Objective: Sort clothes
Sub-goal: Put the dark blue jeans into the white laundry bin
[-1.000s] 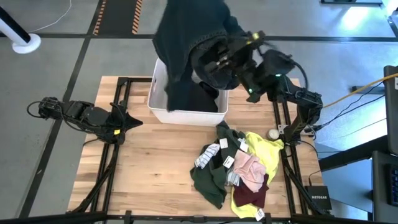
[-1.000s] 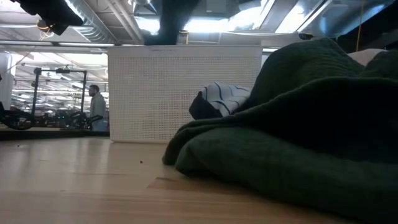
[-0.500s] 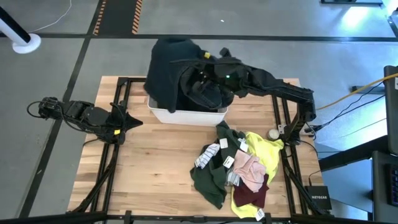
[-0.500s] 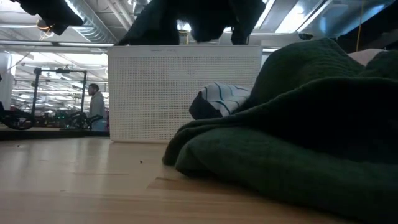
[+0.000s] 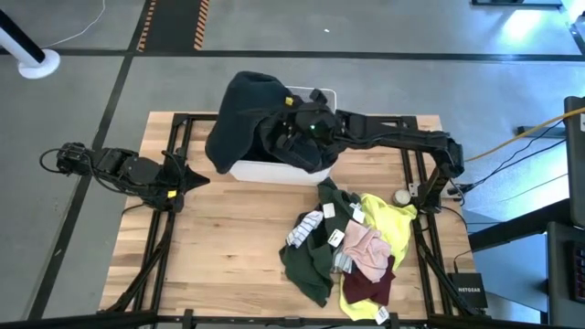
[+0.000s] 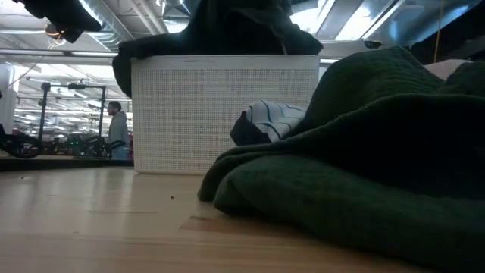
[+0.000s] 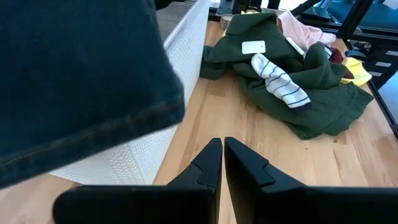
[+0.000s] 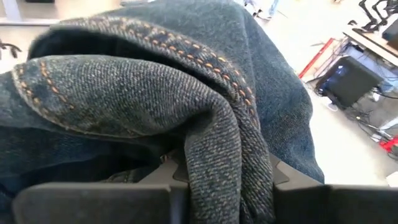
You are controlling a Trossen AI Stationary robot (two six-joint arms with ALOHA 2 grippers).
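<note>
A dark blue denim garment lies bunched over the white bin and hangs over the bin's left rim; it also shows in the low view. My right gripper is above the bin, shut on this garment, with the cloth between its fingers. The other clothes lie in a heap on the table's right half: dark green, neon yellow, pale pink, maroon. My left gripper is shut and empty, at the table's left edge. My right gripper is shut on a thick seamed fold of the denim garment, several layers bunched together. The fingers show on both sides of the fold, so the place of contact can be seen. The garment lies slack over the bin, one part hanging outside its left wall.
A striped white and blue piece and white tags lie on the heap. A small beige ball sits by the right arm's base. Bare wood lies between the bin and my left gripper. A person stands far off in the room.
My right gripper has come down toward the bin and a little toward the table's left, carrying the denim garment. The garment, which hung high above the bin, now lies on the bin and drapes over its left rim.
</note>
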